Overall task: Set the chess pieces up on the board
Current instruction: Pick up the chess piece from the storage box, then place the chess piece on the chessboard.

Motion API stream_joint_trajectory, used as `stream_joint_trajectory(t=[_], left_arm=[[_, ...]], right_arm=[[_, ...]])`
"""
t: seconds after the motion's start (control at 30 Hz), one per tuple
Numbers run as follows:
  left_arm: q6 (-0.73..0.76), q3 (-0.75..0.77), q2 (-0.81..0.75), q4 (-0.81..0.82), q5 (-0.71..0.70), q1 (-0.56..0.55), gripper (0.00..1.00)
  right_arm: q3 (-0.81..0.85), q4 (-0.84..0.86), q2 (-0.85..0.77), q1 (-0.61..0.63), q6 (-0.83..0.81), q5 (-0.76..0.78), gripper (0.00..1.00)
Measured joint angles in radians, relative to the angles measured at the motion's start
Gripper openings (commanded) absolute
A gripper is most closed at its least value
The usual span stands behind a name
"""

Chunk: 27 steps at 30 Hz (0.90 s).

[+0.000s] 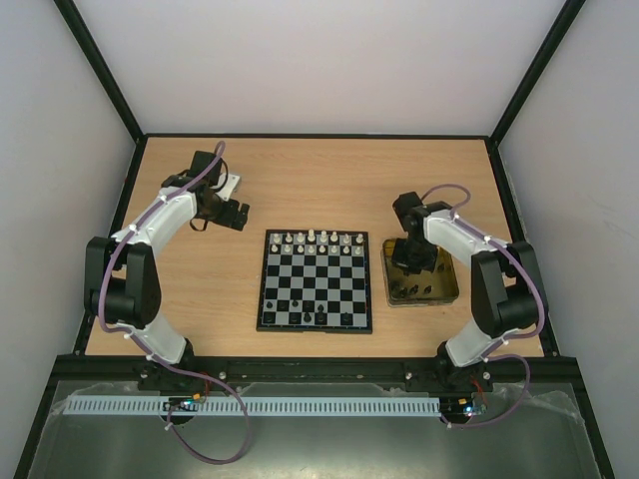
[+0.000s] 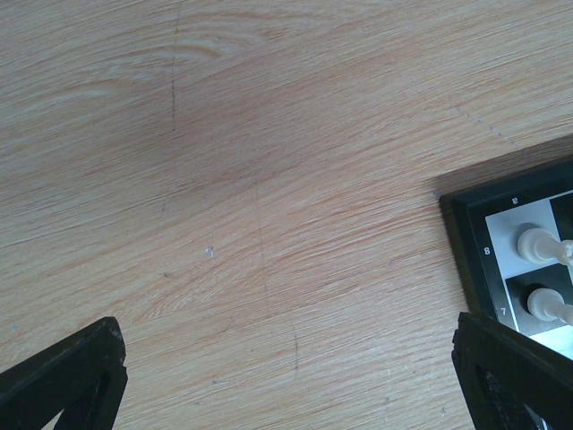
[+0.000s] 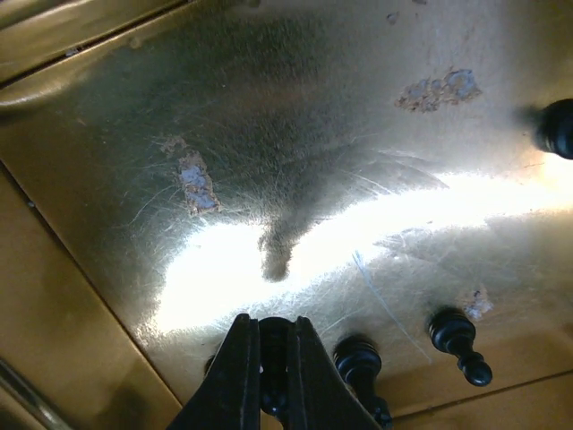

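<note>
The board [image 1: 263, 291] lies mid-table, with white chess pieces [image 1: 318, 238] along its far rows and black ones [image 1: 310, 317] along its near edge. My right gripper [image 3: 274, 324] is down in the gold tray [image 3: 313, 134], shut on a black chess piece [image 3: 274, 358] that shows between its fingers. Two more black pieces [image 3: 358, 363] [image 3: 457, 339] stand just right of it, and another [image 3: 557, 127] is at the frame's right edge. My left gripper [image 2: 291, 385] hangs open over bare wood beside the board's corner [image 2: 466, 242], where two white pieces [image 2: 535, 244] stand.
The gold tray [image 1: 424, 302] sits right of the board, under my right gripper [image 1: 410, 261]. My left gripper [image 1: 228, 213] is at the far left, next to a small white object [image 1: 230, 184]. Walls close the table on three sides.
</note>
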Motion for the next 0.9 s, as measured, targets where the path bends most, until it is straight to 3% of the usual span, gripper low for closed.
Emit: stream_joint_trajectory(t=[0.5, 0.9], left_arm=[[0.0, 0.016, 0.0, -0.002, 0.001, 0.0, 0.99], [0.0, 0.017, 0.0, -0.003, 0.001, -0.003, 0.99]], right_arm=[[0.09, -0.118, -0.099, 0.014, 0.009, 0.023, 0.02], [0.18, -0.163, -0.114, 0.295, 0.117, -0.023, 0.02]])
